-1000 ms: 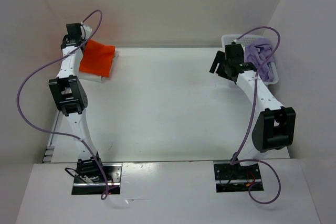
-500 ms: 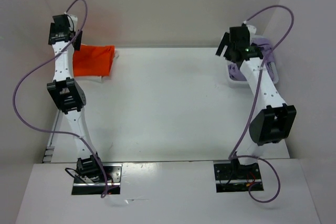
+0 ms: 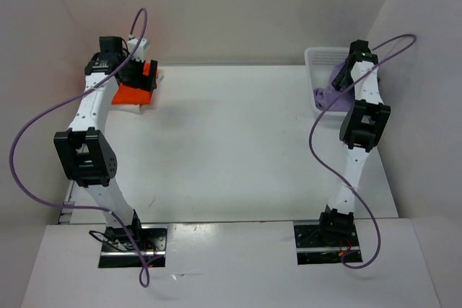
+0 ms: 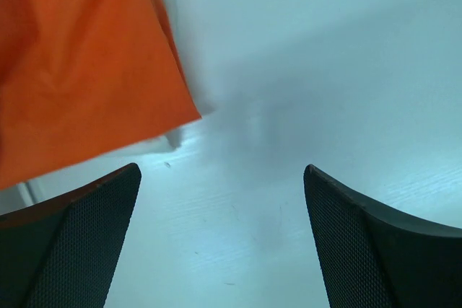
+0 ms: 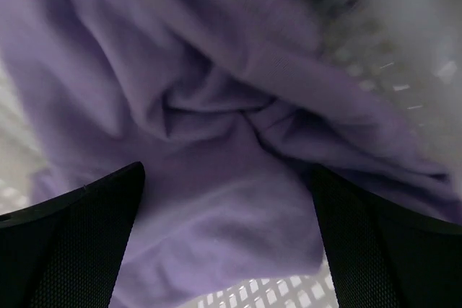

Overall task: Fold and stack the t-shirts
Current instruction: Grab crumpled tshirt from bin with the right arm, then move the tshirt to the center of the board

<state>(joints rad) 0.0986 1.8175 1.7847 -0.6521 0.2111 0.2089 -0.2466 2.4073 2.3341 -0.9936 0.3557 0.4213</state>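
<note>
At 10 o'clock on the table (image 3: 231, 142): orange t-shirt (image 3: 133, 94), folded into a compact block. Lies on top of the cream-white t-shirt (image 3: 136, 107), of which only a pale edge peeks out along the near and far sides.

Over that pile, the left gripper (image 4: 220, 172). Fingers spread wide, nothing between them. Looks down on bare tabletop, with the orange corner at 10 o'clock in the wrist view and a sliver of cream cloth just beneath that corner. No contact with either shirt in that view.

At 2 o'clock on the table: white perforated basket (image 3: 316, 56), standing near the right wall. Holds the lavender t-shirt (image 5: 216, 106), crumpled and unfolded, bunched towards the near end at 6 o'clock.

Over it, the right gripper (image 5: 227, 171), reaching down into the basket. Fingers likewise set apart, flanking a twisted ridge of purple cloth, with basket holes showing at 2 and 6 o'clock in the wrist view. Nothing pinched between them. Cannot tell whether the fingertips touch the fabric.
</note>
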